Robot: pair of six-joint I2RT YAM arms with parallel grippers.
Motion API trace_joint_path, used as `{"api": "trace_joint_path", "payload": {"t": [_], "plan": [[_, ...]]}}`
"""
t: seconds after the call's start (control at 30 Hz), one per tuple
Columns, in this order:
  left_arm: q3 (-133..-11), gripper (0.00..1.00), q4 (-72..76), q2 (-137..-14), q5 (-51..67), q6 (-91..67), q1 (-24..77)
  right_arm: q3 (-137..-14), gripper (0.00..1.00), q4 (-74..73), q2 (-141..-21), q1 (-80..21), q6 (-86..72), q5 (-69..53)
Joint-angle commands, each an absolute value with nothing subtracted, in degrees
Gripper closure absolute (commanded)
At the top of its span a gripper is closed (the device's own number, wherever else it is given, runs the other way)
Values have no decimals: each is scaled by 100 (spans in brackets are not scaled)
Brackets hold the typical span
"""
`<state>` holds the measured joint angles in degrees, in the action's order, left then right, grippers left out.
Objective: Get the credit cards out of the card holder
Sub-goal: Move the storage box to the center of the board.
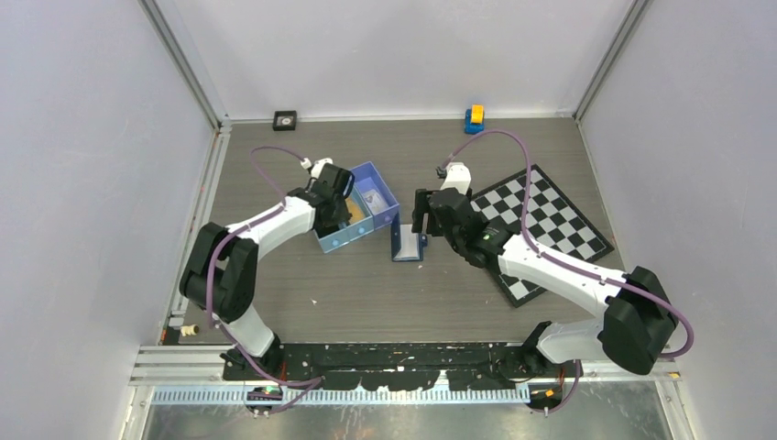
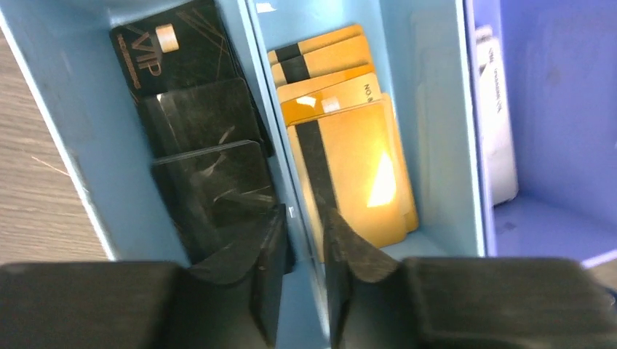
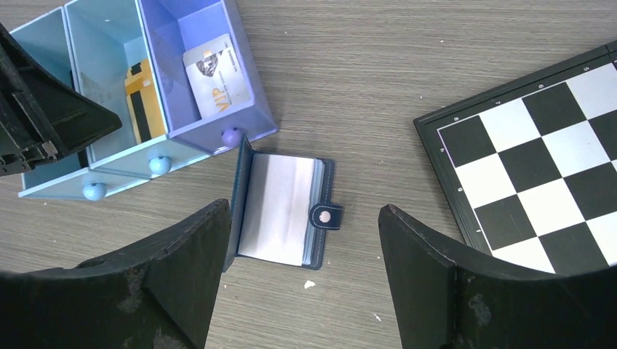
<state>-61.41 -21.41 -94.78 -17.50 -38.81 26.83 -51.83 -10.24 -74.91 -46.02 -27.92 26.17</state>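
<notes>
Many credit cards (image 2: 349, 160) lie in the tray (image 1: 341, 240), the open card holder (image 1: 408, 246) at its 4 o'clock looks nearly empty, and both claws hold nothing, right claw (image 3: 302, 212) wide open, left claw (image 2: 302, 218) nearly closed.

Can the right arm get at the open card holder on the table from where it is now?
Probably yes. The right gripper hangs over the card holder, its fingers wide apart on either side of it, and nothing lies between them.
</notes>
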Motion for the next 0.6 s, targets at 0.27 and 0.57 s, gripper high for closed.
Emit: {"api": "trace_joint_path", "payload": {"t": [0.27,0.57], "plan": [[-4901,85,-1797,-8399,-2140,-5189,1742,-5266,21,-479,-8054,-4465,-3259,2041],[-4339,82,-1024,-8048,-1560,-5439,1544,-5374,27,-449,-8643,-4128,-3712,1092]]}}
